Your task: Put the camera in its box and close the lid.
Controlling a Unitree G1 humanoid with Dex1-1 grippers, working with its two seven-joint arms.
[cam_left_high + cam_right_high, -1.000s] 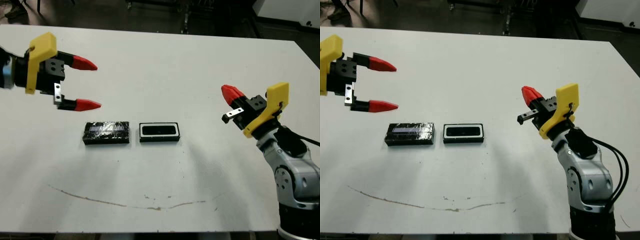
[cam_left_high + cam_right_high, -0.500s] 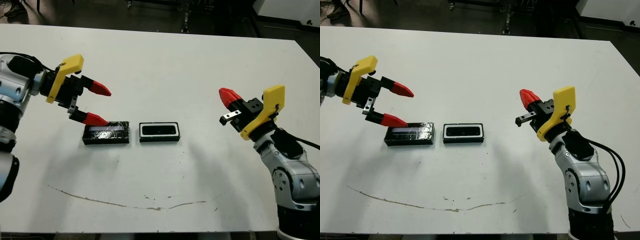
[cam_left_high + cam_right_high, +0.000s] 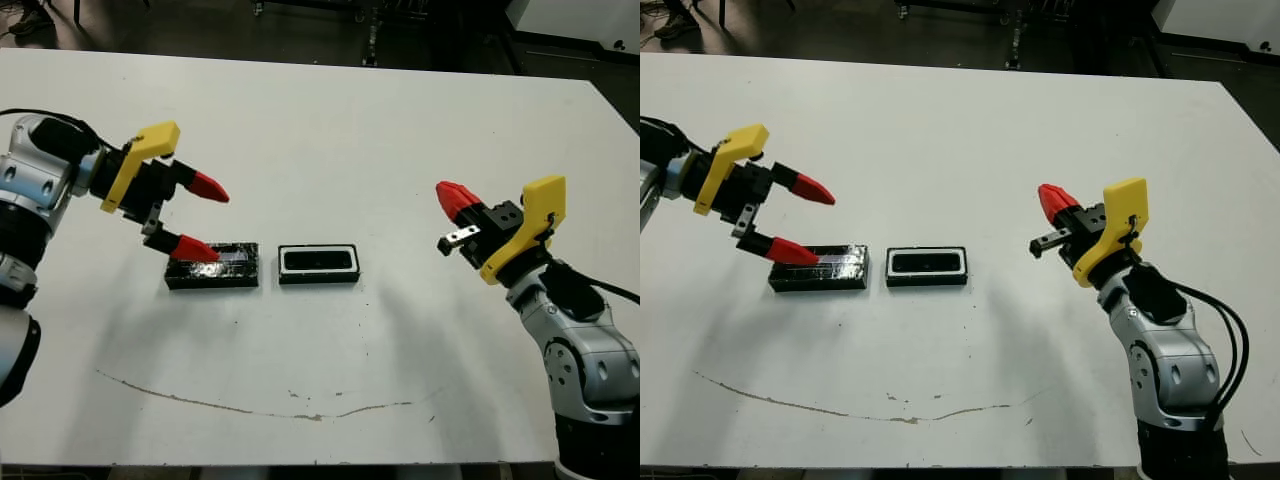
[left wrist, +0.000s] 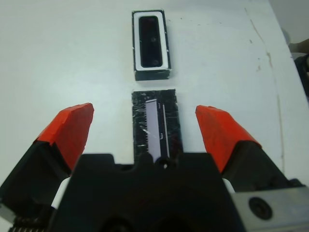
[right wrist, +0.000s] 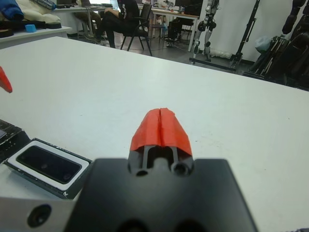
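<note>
The box (image 3: 318,263), a shallow black tray with a white lining, lies mid-table. A slim dark bar, the camera (image 4: 150,39), lies inside it. Just left of the box lies the lid (image 3: 225,268), flat and glossy, end to end with it in the left wrist view. My left gripper (image 3: 219,221) is open and tilted down over the lid's left end; its lower finger (image 3: 192,247) is at that end, and whether it touches I cannot tell. My right gripper (image 3: 447,194) is shut on nothing, raised well to the right of the box (image 5: 46,166).
A thin brown curved mark (image 3: 250,408) runs across the white table (image 3: 400,130) near its front edge. Beyond the far edge, the right wrist view shows a seated person (image 5: 126,15), chairs and equipment stands.
My left gripper has come down and to the right, from above and left of the lid to its left end. The right gripper has barely shifted. Box and lid have not moved.
</note>
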